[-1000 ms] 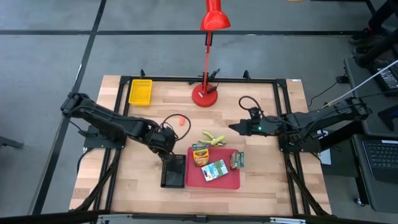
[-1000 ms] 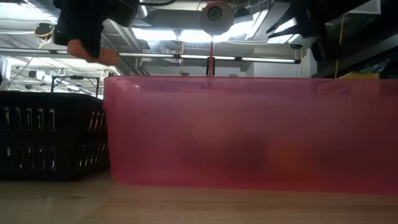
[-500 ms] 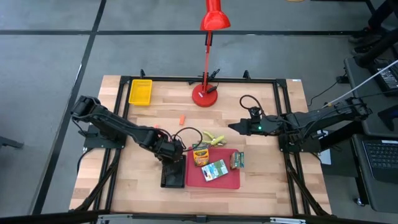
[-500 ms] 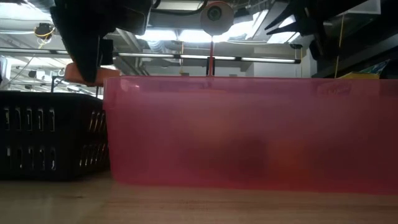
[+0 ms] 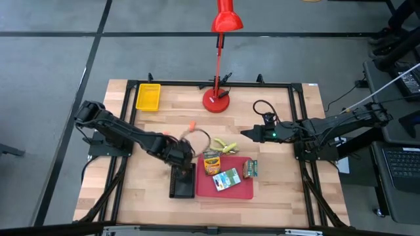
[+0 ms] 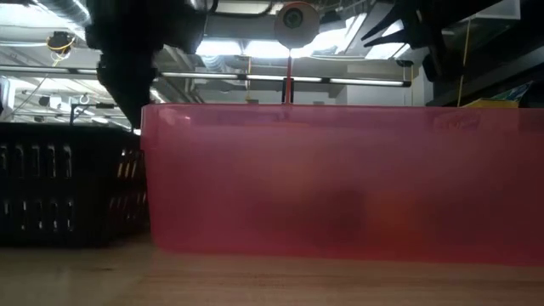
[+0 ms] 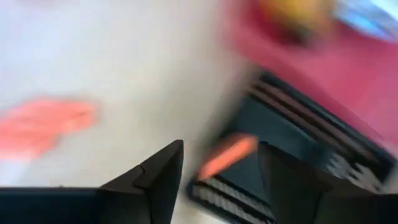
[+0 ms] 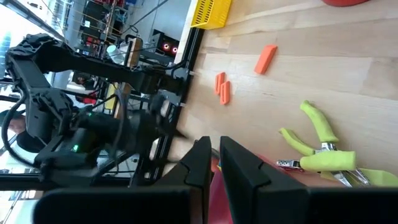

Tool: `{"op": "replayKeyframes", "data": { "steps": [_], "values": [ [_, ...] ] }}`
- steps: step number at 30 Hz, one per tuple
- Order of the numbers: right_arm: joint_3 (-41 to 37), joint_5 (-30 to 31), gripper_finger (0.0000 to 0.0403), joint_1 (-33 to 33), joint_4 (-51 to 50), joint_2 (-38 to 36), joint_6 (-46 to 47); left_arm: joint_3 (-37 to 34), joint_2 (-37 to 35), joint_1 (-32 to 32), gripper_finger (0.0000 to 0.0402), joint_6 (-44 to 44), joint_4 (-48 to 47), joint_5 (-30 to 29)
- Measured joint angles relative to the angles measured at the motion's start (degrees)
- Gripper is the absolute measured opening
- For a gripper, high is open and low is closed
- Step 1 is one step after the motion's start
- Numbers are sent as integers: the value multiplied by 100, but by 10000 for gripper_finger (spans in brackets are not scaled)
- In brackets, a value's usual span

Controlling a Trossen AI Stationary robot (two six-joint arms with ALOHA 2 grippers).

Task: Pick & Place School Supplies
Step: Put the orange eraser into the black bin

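Observation:
My left gripper stands open over the far end of the black tray. A short orange stick shows free between its fingers, above the tray and touching neither finger. More orange sticks lie on the wood beyond. Three crayon boxes lie in the red tray. The yellow-green pliers lie flat just behind that tray. My right gripper waits shut to the right of the pliers, above the table.
A red desk lamp stands at the back middle and a yellow tray at the back left. In the low view the red tray's wall and the black tray fill the foreground. Bare wood lies at the left and the near edge.
My left gripper has lowered an orange stick over the black tray's far end and let the stick go. In the low view the stick no longer shows at its tips. The right arm has kept still.

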Motion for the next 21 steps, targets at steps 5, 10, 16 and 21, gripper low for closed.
{"op": "replayKeyframes", "data": {
  "steps": [5, 10, 16, 21],
  "values": [
    [0, 49, 41, 0, 20, 0, -19, 0, -159, 741, 200, -2930, -1438, -313],
    [0, 196, 41, 0, 70, 0, -152, 0, -189, 1176, 188, -4526, -1670, -479],
    [0, 254, 41, 0, 172, -2, -286, 2, 58, 1431, 188, -4957, -1446, -572],
    [0, 319, 41, 0, 356, 0, -428, -484, 296, 1619, 189, -4958, -558, -76]
  ]
}}
